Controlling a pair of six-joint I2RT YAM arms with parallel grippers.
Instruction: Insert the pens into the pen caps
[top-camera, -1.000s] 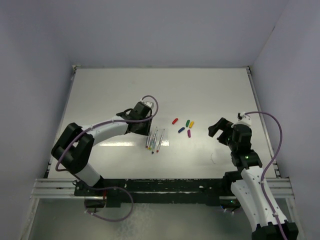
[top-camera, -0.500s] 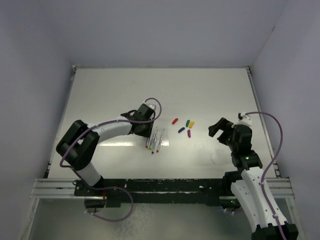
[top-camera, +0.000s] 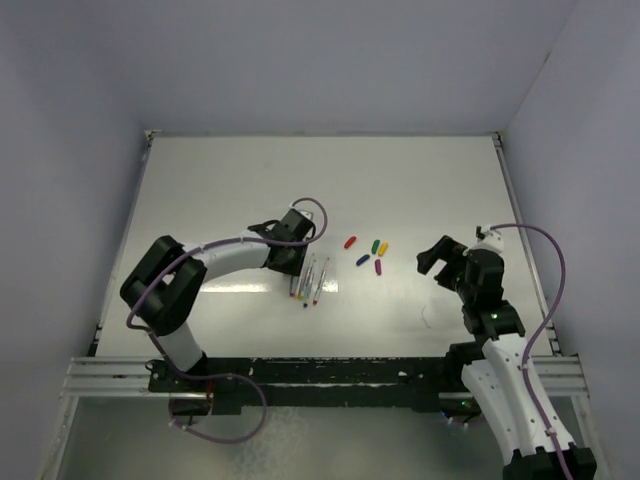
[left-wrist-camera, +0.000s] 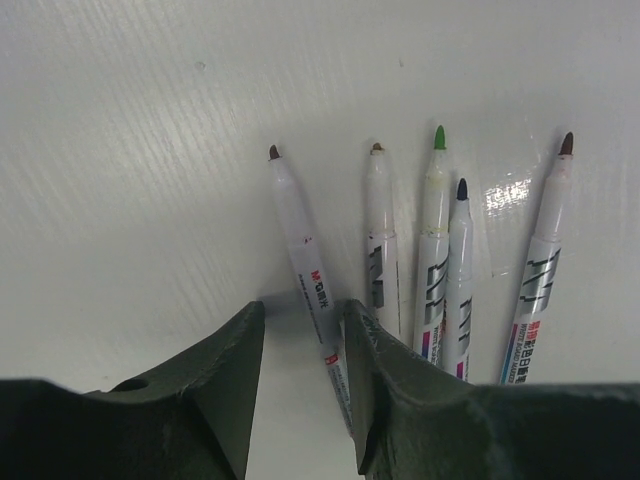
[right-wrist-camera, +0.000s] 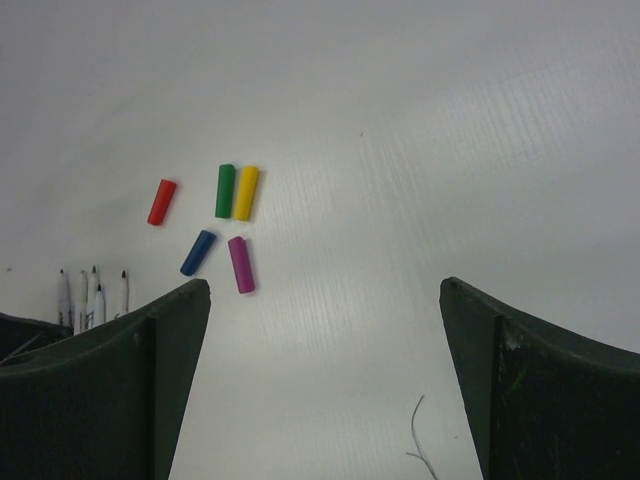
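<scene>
Five grey-white pens (top-camera: 311, 280) lie side by side near the table's middle, tips pointing toward the far edge. In the left wrist view my left gripper (left-wrist-camera: 300, 316) stands partly open astride the leftmost pen (left-wrist-camera: 300, 250). That pen rests against the right finger, with a gap to the left finger. The other pens (left-wrist-camera: 435, 240) lie just right of it. The pen caps lie loose to the right of the pens: red (right-wrist-camera: 161, 202), green (right-wrist-camera: 225, 190), yellow (right-wrist-camera: 246, 193), blue (right-wrist-camera: 198, 252), purple (right-wrist-camera: 240, 264). My right gripper (right-wrist-camera: 323, 290) hangs wide open, with nothing in it, short of the caps.
A thin stray thread (right-wrist-camera: 415, 440) lies on the white table (top-camera: 400, 180) in front of the right gripper. Raised rims run along the table's left and right edges, and lilac walls close it in on three sides.
The left arm has shifted a little to the right, bringing its gripper closer over the pens. Pens, caps and the right arm have not moved.
</scene>
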